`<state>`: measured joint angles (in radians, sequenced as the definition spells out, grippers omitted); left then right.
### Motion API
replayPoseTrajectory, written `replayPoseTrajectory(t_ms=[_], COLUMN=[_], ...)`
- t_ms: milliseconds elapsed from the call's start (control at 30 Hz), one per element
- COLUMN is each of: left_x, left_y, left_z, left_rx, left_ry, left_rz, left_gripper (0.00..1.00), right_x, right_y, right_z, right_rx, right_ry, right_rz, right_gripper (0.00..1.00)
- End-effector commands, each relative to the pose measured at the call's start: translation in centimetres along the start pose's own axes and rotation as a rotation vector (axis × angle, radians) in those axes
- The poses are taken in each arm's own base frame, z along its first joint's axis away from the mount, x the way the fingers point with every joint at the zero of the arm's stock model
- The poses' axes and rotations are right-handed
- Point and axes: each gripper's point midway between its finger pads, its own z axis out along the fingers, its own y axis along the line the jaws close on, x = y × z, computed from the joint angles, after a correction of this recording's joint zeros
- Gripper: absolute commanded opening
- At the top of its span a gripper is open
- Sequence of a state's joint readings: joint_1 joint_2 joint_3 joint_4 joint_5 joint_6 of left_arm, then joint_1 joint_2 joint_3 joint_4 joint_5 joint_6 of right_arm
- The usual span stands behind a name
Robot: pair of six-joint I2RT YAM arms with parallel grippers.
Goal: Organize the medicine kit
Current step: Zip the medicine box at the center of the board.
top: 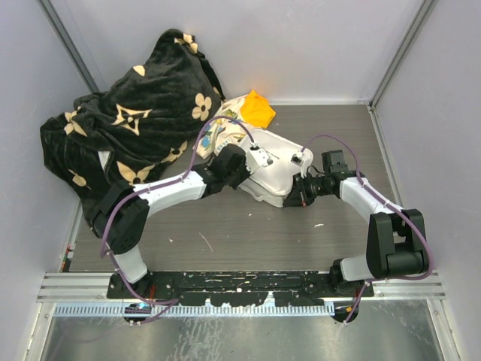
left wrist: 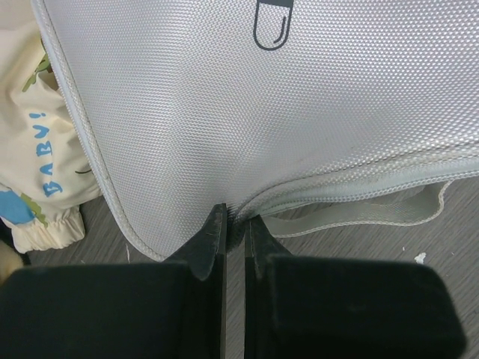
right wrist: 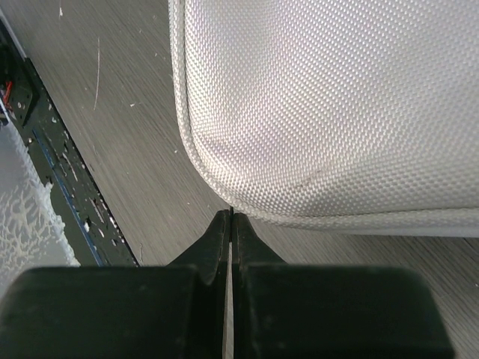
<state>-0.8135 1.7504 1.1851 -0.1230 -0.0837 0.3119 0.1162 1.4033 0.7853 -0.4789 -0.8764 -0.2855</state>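
The medicine kit (top: 272, 167) is a pale grey woven zip case lying mid-table, with its dark pill logo (left wrist: 271, 26) on top. My left gripper (top: 242, 170) is at its left side; in the left wrist view the gripper (left wrist: 235, 218) is shut on the case's seam edge (left wrist: 258, 203), and fabric shows between the tips. My right gripper (top: 301, 188) is at the case's right front corner. In the right wrist view this gripper (right wrist: 231, 215) is shut, its tips touching the case's rounded rim (right wrist: 247, 206). A tiny sliver sits between the tips; I cannot tell what it is.
A black blanket with beige flower prints (top: 128, 124) is heaped at the back left. A cream "BABY" cloth (left wrist: 34, 149) lies beside the case, with an orange piece (top: 258, 110) behind it. A loose strap (left wrist: 359, 213) trails from the case. The black base rail (right wrist: 67, 224) runs along the near edge.
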Motion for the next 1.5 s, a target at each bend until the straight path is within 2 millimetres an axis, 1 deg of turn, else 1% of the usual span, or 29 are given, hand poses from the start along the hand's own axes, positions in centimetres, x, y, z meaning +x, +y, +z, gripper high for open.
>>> replayPoseTrajectory(t_ms=[0, 67, 167, 200, 233, 300, 367, 467, 567, 600, 667, 767, 833, 867, 1000, 1100, 1167, 1200, 1267, 1467], left_x=[-0.6, -1.0, -1.1, -1.1, -0.8, -0.2, 0.6, 1.5, 2.3, 2.7, 3.2, 3.4, 3.0, 2.9, 3.0, 3.1, 3.1, 3.1, 2.9, 2.1], left_y=[-5.4, -4.4, -3.5, -3.4, -3.2, -3.2, -3.5, -3.9, -4.5, -4.6, -4.9, -4.9, -4.7, -4.4, -3.5, -3.3, -3.2, -3.2, -3.2, -3.5], left_z=[-0.2, -0.8, -2.1, -2.8, -3.3, -4.4, -5.4, -7.0, -8.4, -8.8, -9.5, -10.2, -10.3, -10.3, -9.8, -9.3, -9.0, -8.8, -8.4, -7.5], left_rx=[0.273, 0.265, 0.263, 0.266, 0.269, 0.285, 0.304, 0.328, 0.364, 0.37, 0.379, 0.364, 0.339, 0.318, 0.268, 0.275, 0.286, 0.293, 0.318, 0.395], left_ry=[-0.042, -0.066, -0.075, -0.073, -0.064, -0.047, -0.039, -0.048, -0.07, -0.073, -0.091, -0.116, -0.137, -0.14, -0.143, -0.136, -0.126, -0.119, -0.116, -0.091], left_rz=[-0.086, -0.04, 0.079, 0.103, 0.121, 0.137, 0.15, 0.174, 0.195, 0.202, 0.213, 0.189, 0.139, 0.112, -0.025, -0.121, -0.175, -0.201, -0.253, -0.387], left_gripper=[0.28, 0.48, 0.65, 0.69, 0.72, 0.76, 0.8, 0.83, 0.86, 0.86, 0.87, 0.92, 0.94, 0.95, 0.97, 0.98, 0.98, 0.98, 0.98, 0.99], right_x=[-6.9, -6.9, -7.1, -7.3, -7.0, -6.7, -6.0, -4.7, -3.7, -3.7, -4.0, -6.0, -8.0, -9.0, -13.0, -14.7, -15.1, -15.2, -14.9, -14.4], right_y=[3.6, 3.6, 3.9, 4.1, 4.3, 5.3, 6.8, 9.2, 11.0, 11.4, 11.5, 9.9, 8.2, 7.2, 1.8, -2.3, -4.7, -5.5, -7.3, -9.7], right_z=[-0.1, -0.2, -0.3, -0.3, -0.2, 0.0, 0.5, 1.5, 2.8, 2.8, 2.8, 1.6, 0.0, -0.8, -4.5, -6.2, -6.3, -6.1, -5.1, -2.9], right_rx=[-0.153, -0.14, -0.124, -0.122, -0.125, -0.158, -0.198, -0.249, -0.305, -0.321, -0.322, -0.189, -0.09, -0.034, 0.198, 0.326, 0.382, 0.398, 0.407, 0.393], right_ry=[-0.188, -0.199, -0.241, -0.26, -0.267, -0.275, -0.266, -0.238, -0.196, -0.188, -0.17, -0.19, -0.249, -0.274, -0.365, -0.385, -0.366, -0.353, -0.325, -0.288], right_rz=[-0.206, -0.185, -0.162, -0.166, -0.15, -0.158, -0.198, -0.289, -0.347, -0.355, -0.369, -0.424, -0.42, -0.405, -0.317, -0.216, -0.145, -0.115, -0.053, 0.049], right_gripper=[0.01, 0.03, 0.07, 0.08, 0.1, 0.12, 0.16, 0.24, 0.33, 0.36, 0.41, 0.47, 0.53, 0.57, 0.82, 0.9, 0.93, 0.93, 0.93, 0.93])
